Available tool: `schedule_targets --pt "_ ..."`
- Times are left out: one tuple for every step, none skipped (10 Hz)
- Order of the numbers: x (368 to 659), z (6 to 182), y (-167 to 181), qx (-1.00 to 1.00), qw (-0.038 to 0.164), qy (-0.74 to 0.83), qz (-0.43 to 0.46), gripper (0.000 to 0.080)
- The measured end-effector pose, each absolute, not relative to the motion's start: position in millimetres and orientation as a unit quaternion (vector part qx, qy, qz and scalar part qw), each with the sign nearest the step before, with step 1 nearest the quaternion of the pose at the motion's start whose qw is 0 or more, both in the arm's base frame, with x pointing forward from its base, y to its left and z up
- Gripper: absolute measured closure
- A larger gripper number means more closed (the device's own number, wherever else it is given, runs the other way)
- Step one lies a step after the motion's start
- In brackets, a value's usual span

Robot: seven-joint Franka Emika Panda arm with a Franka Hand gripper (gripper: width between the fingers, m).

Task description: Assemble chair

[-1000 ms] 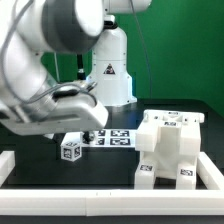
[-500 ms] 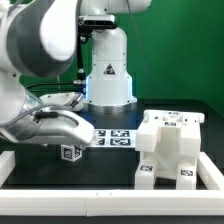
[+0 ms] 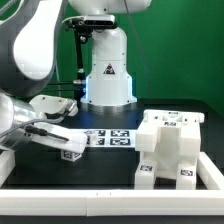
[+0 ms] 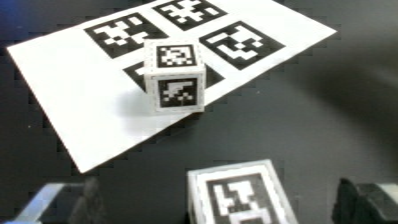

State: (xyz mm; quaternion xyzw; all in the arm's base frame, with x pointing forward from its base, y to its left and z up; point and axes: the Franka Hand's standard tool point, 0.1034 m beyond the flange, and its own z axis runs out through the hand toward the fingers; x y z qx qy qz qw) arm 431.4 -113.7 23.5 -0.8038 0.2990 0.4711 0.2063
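My fingers (image 4: 64, 205) stand wide apart and clamp nothing. In the wrist view the near block (image 4: 237, 195) sits between them with a gap at each side. Its tagged face is turned to the camera and is taller than it is wide (its lower end is cut off by the picture's edge). The far block (image 4: 175, 90) stands beyond it with no clear long axis and its tag facing the same way. It stands on the marker board (image 4: 71, 100). That makes 2 loose blocks. The exterior view shows both of them, 1 low under my arm (image 3: 40, 60) and just beside the board's end at that view's left, the other on the board just right of my fingertips. The chair (image 3: 170, 150) sits on the black worktop (image 3: 100, 168) at the exterior view's right, well apart from my fingers. It is 1 stepped white mass, upright, with the tall part at the back and lower steps toward the camera. It is about as wide as it is tall, so I see no clear long axis. It carries several black-and-white square tags, which are patterns rather than letters. In the wrist view the board shows 4 tags, all the same size, 1 partly hidden by the far block. My base (image 3: 107, 75) bears 1 triangular warning sign, too small to read. Low white rails (image 3: 80, 190) edge the worktop.
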Motion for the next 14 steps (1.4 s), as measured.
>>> schedule_targets --pt "429.2 19.1 -112.6 -0.801 0.204 0.302 0.475 0.0151" --pt "425.0 13.0 -111.8 -0.796 0.201 0.307 0.481 0.0151" --pt "425.0 7.0 -108.9 -0.8 0.195 0.306 0.477 0.0151" --pt "425.3 5.0 -105.5 -0.805 0.19 0.305 0.473 0.0151" --pt "424.7 4.4 -103.4 -0.805 0.189 0.303 0.474 0.0151" --pt "424.4 4.3 -104.4 -0.804 0.19 0.304 0.474 0.0241" --pt "424.3 4.2 -104.5 -0.804 0.19 0.304 0.474 0.0241" --pt "424.3 4.2 -104.4 -0.804 0.19 0.304 0.474 0.0441" --pt "425.7 5.3 -103.6 -0.806 0.189 0.304 0.472 0.0522" --pt "431.1 17.3 -97.9 -0.81 0.19 0.298 0.468 0.0522" --pt "439.2 36.0 -90.8 -0.816 0.193 0.288 0.462 0.0522" --pt "451.6 56.5 -82.4 -0.831 0.192 0.278 0.441 0.0522" --pt "466.2 83.4 -67.1 -0.856 0.186 0.269 0.401 0.0522" --pt "468.3 100.9 -50.6 -0.875 0.179 0.266 0.364 0.0522"
